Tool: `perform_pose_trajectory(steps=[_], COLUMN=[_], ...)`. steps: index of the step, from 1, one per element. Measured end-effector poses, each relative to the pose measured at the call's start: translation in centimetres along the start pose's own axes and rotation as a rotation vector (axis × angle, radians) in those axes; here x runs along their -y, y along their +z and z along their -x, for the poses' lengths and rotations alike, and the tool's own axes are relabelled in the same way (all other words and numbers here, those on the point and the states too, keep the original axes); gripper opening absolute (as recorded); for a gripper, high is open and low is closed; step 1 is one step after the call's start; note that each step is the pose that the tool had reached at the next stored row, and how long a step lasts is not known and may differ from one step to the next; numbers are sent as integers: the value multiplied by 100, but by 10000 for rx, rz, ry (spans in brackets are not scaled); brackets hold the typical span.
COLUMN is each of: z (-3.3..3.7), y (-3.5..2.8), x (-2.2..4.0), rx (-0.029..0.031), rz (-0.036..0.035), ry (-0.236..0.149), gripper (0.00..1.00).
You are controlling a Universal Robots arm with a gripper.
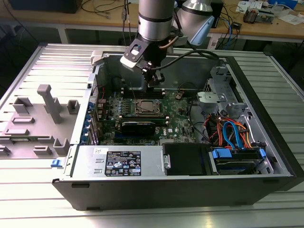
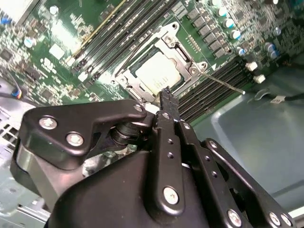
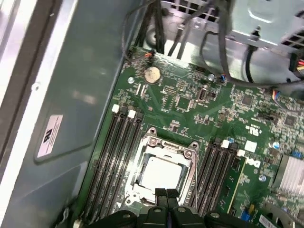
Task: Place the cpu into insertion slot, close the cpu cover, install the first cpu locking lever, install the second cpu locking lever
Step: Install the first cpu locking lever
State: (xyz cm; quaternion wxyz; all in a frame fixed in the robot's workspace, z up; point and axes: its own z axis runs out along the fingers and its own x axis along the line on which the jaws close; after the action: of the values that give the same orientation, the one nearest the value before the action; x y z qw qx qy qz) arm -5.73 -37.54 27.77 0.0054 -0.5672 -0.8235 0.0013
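- The cpu [image 3: 161, 173] lies in the slot [image 1: 137, 108], centre of the exterior view.
- The cover [image 3: 167, 141] seems down over it.
- One lever [image 2: 223, 81] looks unlatched.
- The gripper [image 2: 165, 92] hovers just above, fingers pressed together, empty.

The pictures show one open black metal computer case [image 1: 166, 194], one green circuit board [image 3: 190, 102], one square silver-rimmed insertion slot [image 1: 146, 107], one flat silver-grey cpu [image 3: 161, 172] and one thin silvery windowed cpu cover [image 3: 167, 144]. There are two banks of long black memory slots [image 3: 114, 156] and one round silver coin cell [image 3: 152, 73]. There is one black gripper [image 3: 166, 194].
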Motion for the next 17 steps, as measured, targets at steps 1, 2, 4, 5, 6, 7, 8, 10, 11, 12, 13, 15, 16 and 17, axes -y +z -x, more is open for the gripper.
perform_pose_trajectory(steps=[1, 2, 4, 5, 6, 7, 8, 10, 11, 12, 13, 15, 16, 17], z=[0, 0, 0, 0, 0, 0, 0, 0, 0, 0, 0, -2, -4, -7], y=[0, 1, 1, 2, 2, 3, 3, 3, 3, 3, 3, 3, 3, 4], x=[0, 0, 0, 0, 0, 0, 0, 0, 0, 0, 0, 4, 9, 15], rx=[3, 6, 9, 14, 17, 19, 21, 25, 28, 29, 31, 32, 32, 32], rz=[-3, -5, -9, -12, -15, -17, -19, -22, -25, -26, -27, -27, -26, -24], ry=[-387, -675, -1079, -1694, -2043, -2370, -2572, -3085, -3368, -3547, -3726, -3806, -3807, -3809], gripper=[11, 11, 11, 11, 11, 11, 11, 11, 11, 11, 11, 11, 11, 11])
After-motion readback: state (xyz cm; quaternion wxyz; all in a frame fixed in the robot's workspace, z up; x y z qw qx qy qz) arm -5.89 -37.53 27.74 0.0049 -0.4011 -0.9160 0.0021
